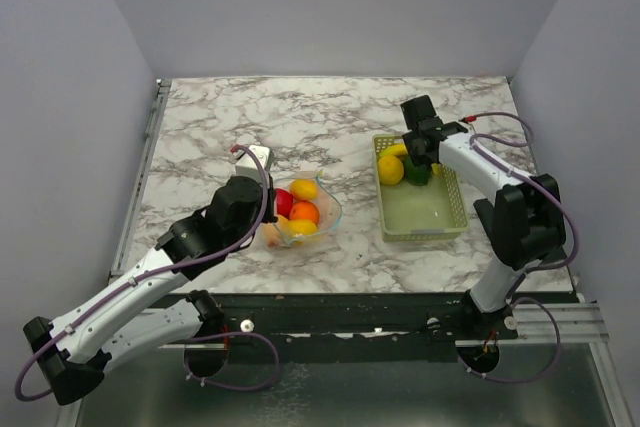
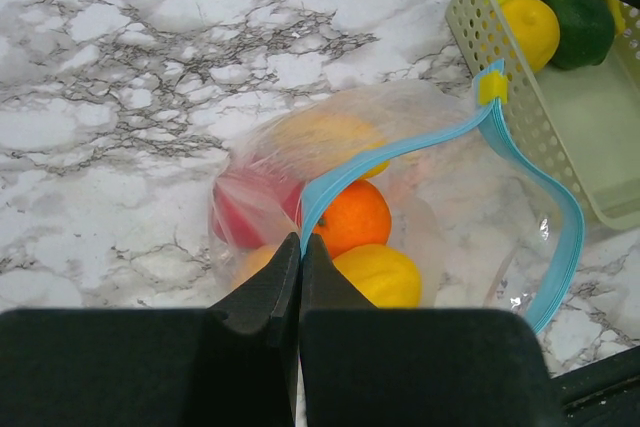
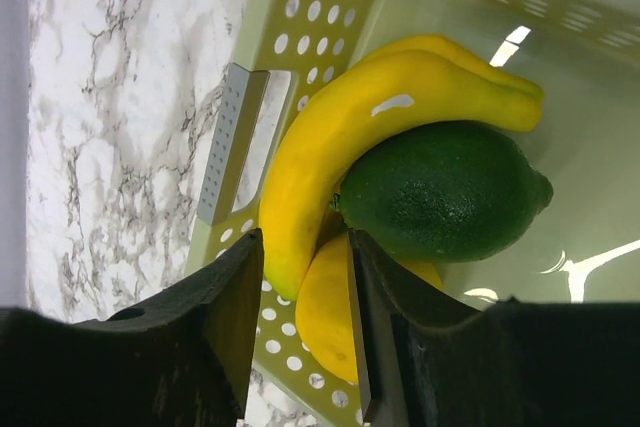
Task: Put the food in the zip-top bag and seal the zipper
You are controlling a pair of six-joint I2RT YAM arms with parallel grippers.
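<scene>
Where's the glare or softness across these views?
Right wrist: hot specular patches on the basket floor and a streak on the banana. Left wrist: zip-top bag film hazes the apple behind it. Top external: even light, soft shadows, no blowout.

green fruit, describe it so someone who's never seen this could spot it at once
On the marble table, find the pale slotted basket on the right. Three fruits crowd its far end; the green fruit lies beside the banana and lemon, the only dark green one, with a pointed tip.
</scene>
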